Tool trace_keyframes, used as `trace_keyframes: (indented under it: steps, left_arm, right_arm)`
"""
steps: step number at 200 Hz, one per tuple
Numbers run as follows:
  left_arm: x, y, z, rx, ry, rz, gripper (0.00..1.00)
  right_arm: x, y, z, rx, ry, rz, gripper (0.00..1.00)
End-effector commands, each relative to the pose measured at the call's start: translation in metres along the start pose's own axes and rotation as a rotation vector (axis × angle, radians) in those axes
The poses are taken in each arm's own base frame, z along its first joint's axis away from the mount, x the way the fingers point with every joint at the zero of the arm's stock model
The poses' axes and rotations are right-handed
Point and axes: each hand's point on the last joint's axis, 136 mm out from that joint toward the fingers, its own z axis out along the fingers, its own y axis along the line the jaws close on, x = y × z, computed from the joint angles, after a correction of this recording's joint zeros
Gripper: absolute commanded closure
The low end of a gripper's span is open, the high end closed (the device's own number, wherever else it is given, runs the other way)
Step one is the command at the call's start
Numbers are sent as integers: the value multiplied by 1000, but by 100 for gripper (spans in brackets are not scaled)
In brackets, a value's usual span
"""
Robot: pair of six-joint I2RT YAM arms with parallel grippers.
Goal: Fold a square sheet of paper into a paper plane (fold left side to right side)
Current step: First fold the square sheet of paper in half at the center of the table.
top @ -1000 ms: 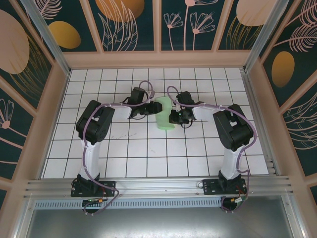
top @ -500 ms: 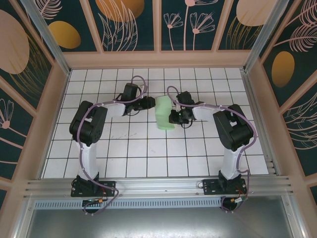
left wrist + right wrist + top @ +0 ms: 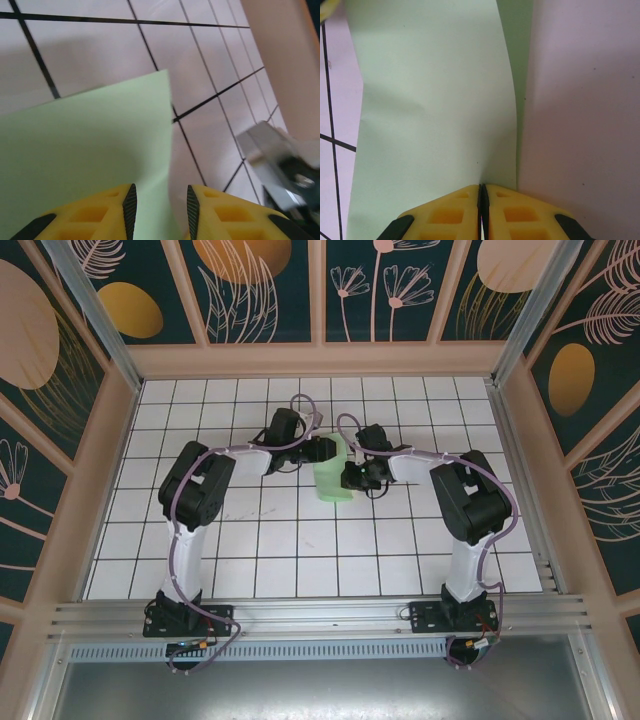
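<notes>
Sheet: the square sheet of paper (image 3: pixel 336 486) lies on the table (image 3: pixel 300 550) between the two arms, toward the far middle of the grid. It reads as a tall narrow strip, its upper layer bowed rather than flat.

Left fingers (image 3: pixel 107 217): a second ago they sit at the sheet's left edge. Half a second ago they are drawn back to the left, clear of it. Now they reach in from the left over the sheet's far part. They stand a little apart. In the left wrist view the sheet's free edge runs into the gap between them, and I see no squeeze on it.

Right fingers (image 3: pixel 452 210): unmoved through the whole second, at the sheet's right side, pressed together. In the right wrist view the upper layer's edge curves straight into their seam, so I read them as pinching that edge.

Sheet position: same tiles throughout the second, and the near end has not shifted.

Meaning for the task: I judge the left side already carried over to the right but not yet creased. The left arm's retreat and return looks like a re-approach, either to press the bowed layer down or to take a fresh hold, while the right side anchors.

Risk: with one edge held and the layer springy, a push from the left could skew the fold line.
</notes>
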Motion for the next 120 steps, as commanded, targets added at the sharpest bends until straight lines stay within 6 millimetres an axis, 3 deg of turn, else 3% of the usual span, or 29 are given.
trace_keyframes:
  steps: [1, 120]
  left_arm:
    - [-5, 14, 5, -53, 7, 20, 64]
    - [-3, 61, 4, -209, -13, -1, 63]
  right_arm:
    - [56, -46, 19, 175, 184, 35, 86]
    - [63, -50, 17, 195, 209, 29, 86]
